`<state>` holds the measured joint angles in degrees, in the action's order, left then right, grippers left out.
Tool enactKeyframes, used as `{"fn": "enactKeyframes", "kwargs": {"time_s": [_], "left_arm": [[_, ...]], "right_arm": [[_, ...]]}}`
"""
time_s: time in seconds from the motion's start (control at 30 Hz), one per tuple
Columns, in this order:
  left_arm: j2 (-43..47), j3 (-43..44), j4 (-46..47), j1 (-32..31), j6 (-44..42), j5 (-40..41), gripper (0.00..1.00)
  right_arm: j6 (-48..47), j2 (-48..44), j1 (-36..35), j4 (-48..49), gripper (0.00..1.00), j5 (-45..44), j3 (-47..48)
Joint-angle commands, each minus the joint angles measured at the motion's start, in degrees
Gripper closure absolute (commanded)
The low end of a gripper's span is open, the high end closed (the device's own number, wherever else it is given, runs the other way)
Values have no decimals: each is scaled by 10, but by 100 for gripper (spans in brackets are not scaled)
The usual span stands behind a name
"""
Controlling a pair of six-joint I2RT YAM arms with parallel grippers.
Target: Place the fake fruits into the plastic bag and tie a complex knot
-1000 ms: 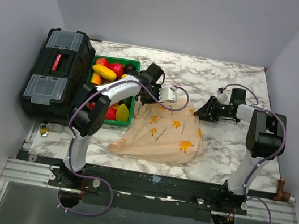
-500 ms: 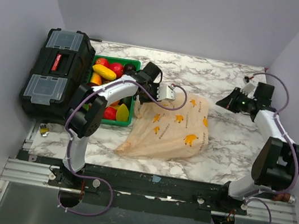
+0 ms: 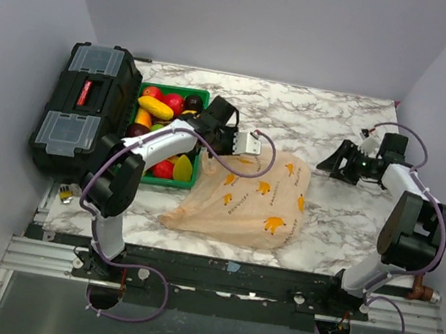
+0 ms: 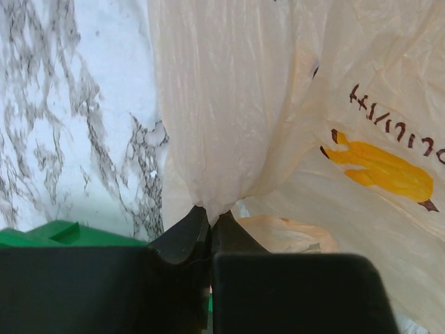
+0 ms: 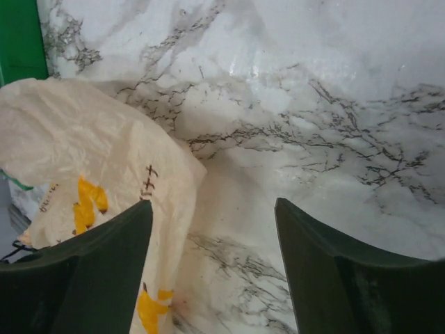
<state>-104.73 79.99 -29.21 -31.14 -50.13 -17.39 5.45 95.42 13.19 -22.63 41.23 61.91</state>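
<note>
The pale peach plastic bag (image 3: 248, 195) with yellow motifs lies crumpled on the marble table, mid-front. My left gripper (image 3: 229, 142) is shut on the bag's upper left edge; the left wrist view shows the plastic (image 4: 236, 125) pinched between the closed jaws. The fake fruits (image 3: 162, 109), red, yellow, orange and dark, sit in the green tray (image 3: 185, 179) beside the bag. My right gripper (image 3: 332, 162) is open and empty, just right of the bag; the bag's edge (image 5: 90, 160) shows by its left finger. No knot is visible.
A black toolbox (image 3: 85, 108) stands at the far left next to the tray. The marble table (image 3: 333, 228) is bounded by grey walls on three sides. A small yellow-black item (image 3: 66, 192) lies at the front left edge.
My right gripper moved a little to the right, away from the bag's right edge. My left gripper kept hold of the bag, which shifted slightly.
</note>
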Motion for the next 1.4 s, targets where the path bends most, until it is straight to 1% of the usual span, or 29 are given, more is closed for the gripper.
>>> {"fn": "enactKeyframes", "kwargs": {"time_s": [0.0, 0.07, 0.1, 0.23, 0.33, 0.47, 0.57, 0.77, 0.8, 0.83, 0.87, 0.9, 0.97, 1.0, 1.03, 1.17, 1.2, 1.23, 1.3, 1.33, 1.37], "left_arm": [[38, -67, 88, -35, -80, 7, 100], [55, -94, 127, -42, -93, 13, 100], [64, -107, 145, -43, -97, 15, 100], [100, -166, 231, -44, -119, 15, 100], [122, -199, 276, -44, -129, 8, 100], [140, -223, 317, -44, -126, -2, 100], [150, -234, 338, -44, -118, -8, 100], [157, -233, 351, -44, -111, -10, 100], [159, -234, 356, -44, -109, -11, 100], [160, -232, 356, -44, -107, -12, 100], [162, -231, 353, -44, -105, -14, 100], [166, -231, 352, -44, -104, -15, 100], [177, -226, 331, -40, -99, -12, 100], [185, -222, 315, -32, -89, -14, 100], [193, -214, 287, -21, -81, -23, 100], [215, -144, 101, 43, -67, -98, 100], [216, -120, 40, 53, -71, -117, 100], [215, -102, -1, 59, -68, -135, 100], [209, -58, -94, 63, -58, -174, 100], [202, -32, -129, 63, -50, -194, 100], [192, -3, -158, 63, -24, -211, 100]], "right_arm": [[10, 6, -13, 16, 16, 28, -6], [-18, 20, -14, 14, 0, 62, 6], [-55, 29, -14, 1, 0, 85, 15], [-236, 79, -13, -123, 0, 166, 54], [-321, 98, -13, -186, 0, 191, 59], [-370, 99, -15, -194, 0, 192, 27], [-381, 101, -23, -192, 0, 206, 16], [-393, 92, -56, -191, 0, 255, -12], [-390, 90, -63, -185, 2, 256, -21], [-383, 84, -68, -171, 6, 257, -28], [-370, 79, -71, -159, 18, 259, -34], [-360, 73, -71, -152, 36, 257, -34], [-363, 56, -70, -174, 67, 234, -20], [-373, 45, -65, -189, 89, 213, -8], [-373, 31, -58, -197, 99, 180, -3], [-388, -5, 27, -199, 99, 79, 16], [-395, -7, 41, -200, 99, 56, 26], [-398, -8, 52, -197, 99, 42, 39], [-392, -15, 57, -175, 99, 13, 57], [-378, -21, 57, -145, 99, 1, 61], [-359, -25, 56, -115, 99, -9, 63]]}}
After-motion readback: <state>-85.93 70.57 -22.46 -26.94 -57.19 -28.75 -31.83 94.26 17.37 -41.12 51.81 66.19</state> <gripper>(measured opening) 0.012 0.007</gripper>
